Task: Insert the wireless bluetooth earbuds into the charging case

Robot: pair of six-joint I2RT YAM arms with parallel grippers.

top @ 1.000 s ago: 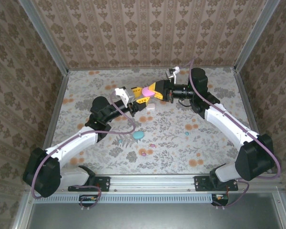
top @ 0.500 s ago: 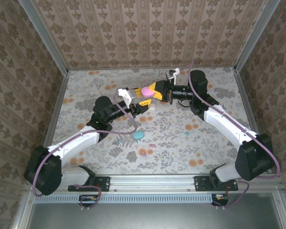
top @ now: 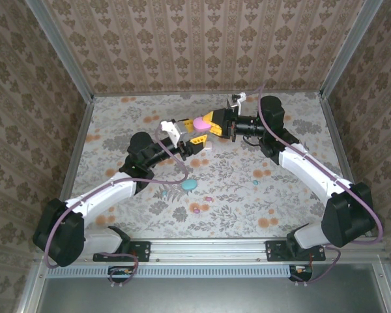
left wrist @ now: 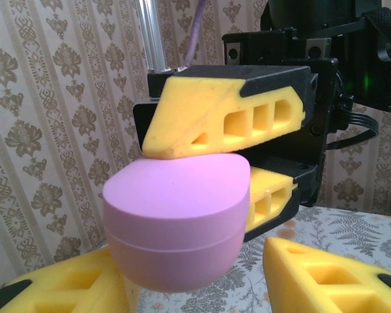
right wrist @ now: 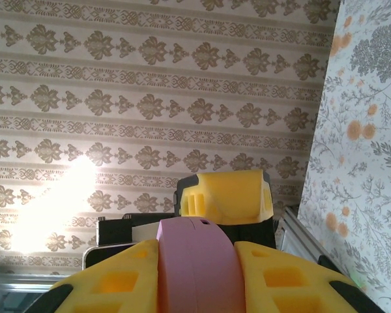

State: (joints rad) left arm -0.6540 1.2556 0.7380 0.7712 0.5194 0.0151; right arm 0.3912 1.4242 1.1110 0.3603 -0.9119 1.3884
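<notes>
Since a second ago the left gripper (top: 197, 139) has advanced toward the right gripper (top: 207, 124), and its jaws have widened.

On the table (top: 117, 124) the wireless bluetooth earbuds lie loose.
- Furthest left is a teal earbud (top: 164, 193), near the left arm.
- Just right of it sits a teal oval case (top: 189, 185); whether it is open or closed cannot be made out.
- Below that lies a pinkish earbud (top: 195, 208).

Above these, mid-table, the left gripper is spread. In the left wrist view its yellow fingers (left wrist: 326, 277) stand either side of the lower half of the pink charging case (left wrist: 176, 222). Contact cannot be confirmed.

The pink case is closed and raised off the table. It is clamped between the right gripper's fingers (left wrist: 221, 120), one on top and one underneath.

Further right, a magenta earbud (top: 208, 198) rests on the tabletop. Well apart from it lies a second teal earbud (top: 255, 182).
</notes>
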